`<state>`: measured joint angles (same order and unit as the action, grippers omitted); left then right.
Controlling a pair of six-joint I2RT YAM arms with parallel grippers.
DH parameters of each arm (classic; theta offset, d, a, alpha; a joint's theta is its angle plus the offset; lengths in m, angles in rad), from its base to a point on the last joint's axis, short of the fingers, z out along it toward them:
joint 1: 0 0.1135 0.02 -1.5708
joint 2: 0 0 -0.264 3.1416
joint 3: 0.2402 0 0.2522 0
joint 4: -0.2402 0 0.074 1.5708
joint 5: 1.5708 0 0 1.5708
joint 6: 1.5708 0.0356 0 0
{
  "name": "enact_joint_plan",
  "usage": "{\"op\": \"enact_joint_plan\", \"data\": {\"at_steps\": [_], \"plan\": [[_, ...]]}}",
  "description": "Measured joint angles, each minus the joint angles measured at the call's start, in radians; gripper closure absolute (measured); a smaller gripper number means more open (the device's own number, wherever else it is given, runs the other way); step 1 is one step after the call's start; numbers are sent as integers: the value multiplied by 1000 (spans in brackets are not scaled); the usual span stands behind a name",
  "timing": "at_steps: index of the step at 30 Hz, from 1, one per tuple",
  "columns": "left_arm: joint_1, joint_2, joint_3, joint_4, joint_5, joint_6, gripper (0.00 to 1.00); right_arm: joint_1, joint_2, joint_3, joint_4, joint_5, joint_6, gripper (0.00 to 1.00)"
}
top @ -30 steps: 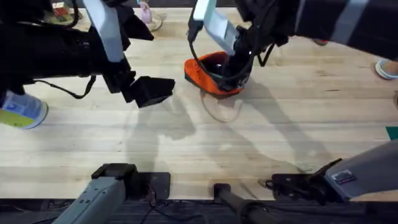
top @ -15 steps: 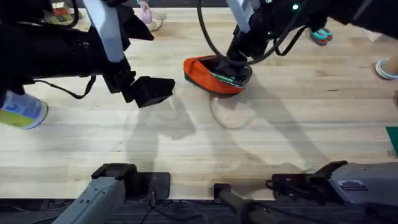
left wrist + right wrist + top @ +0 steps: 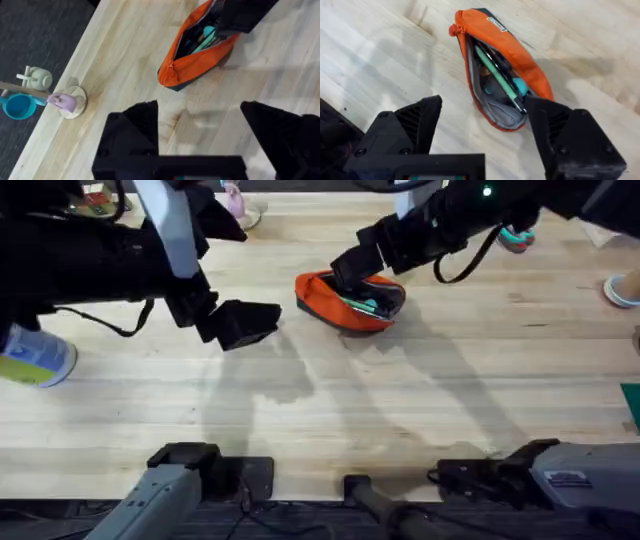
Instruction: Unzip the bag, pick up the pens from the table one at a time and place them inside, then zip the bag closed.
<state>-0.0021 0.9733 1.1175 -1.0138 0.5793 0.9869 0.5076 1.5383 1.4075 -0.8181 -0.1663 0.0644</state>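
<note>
The orange bag (image 3: pixel 340 302) lies unzipped on the table (image 3: pixel 400 400) at the back middle. Mint-green pens (image 3: pixel 496 75) lie inside its open mouth, also seen as pens (image 3: pixel 205 39) in the left wrist view. My right gripper (image 3: pixel 350 272) hovers open just above the bag's (image 3: pixel 520 52) far side, holding nothing. My left gripper (image 3: pixel 243 325) stands open and empty to the left of the bag (image 3: pixel 197 62), a short way off.
A wooden stand with a purple piece (image 3: pixel 70 100) and a teal cup (image 3: pixel 17 106) sit at the table's far left edge. A white-blue container (image 3: pixel 35 360) stands at the left, and a white cup (image 3: pixel 622 290) at the right.
My right gripper has come up out of the bag's mouth and swung back, leaving a pen inside. The bag shifted slightly. The left arm has stayed still.
</note>
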Motion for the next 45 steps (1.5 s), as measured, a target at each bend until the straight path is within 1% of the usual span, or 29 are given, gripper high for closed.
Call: {"op": "enact_joint_plan", "data": {"at_steps": [5, 9, 11, 13, 14, 20, 22, 25, 28, 30, 41, 45], "plan": [[0, 1, 0, 0, 0, 0, 8, 0, 0, 0, -2, -7, 41, 4], [3, 55, 2, -24, 0, 48, 8, 0, 0, 0, -2, -8, 56, 4], [21, 82, 2, -35, 4, 75, 8, 0, 0, 0, -2, -8, 59, 4], [61, 103, 2, -45, 25, 114, 8, 0, 0, 0, -2, -10, 60, 4], [89, 111, 2, -49, 46, 140, 7, 0, 0, 0, -6, -10, 60, 4], [253, 160, 2, -54, 191, 300, 8, 0, 0, 0, -31, -12, 63, 3], [291, 191, 2, -64, 237, 357, 8, 0, 0, 0, -31, -12, 63, 4], [328, 244, 2, -89, 286, 449, 8, 0, 0, 0, -31, -14, 63, 5], [349, 300, 2, -95, 316, 525, 8, 0, 0, 0, -31, -14, 63, 4], [354, 338, 2, -95, 324, 555, 8, 0, 0, 0, -31, -14, 63, 4], [354, 557, 2, -93, 342, 693, 8, 0, 0, 0, -31, -14, 63, 4], [354, 625, 2, -62, 349, 729, 8, 0, 0, 0, -31, -14, 63, 4]]}}
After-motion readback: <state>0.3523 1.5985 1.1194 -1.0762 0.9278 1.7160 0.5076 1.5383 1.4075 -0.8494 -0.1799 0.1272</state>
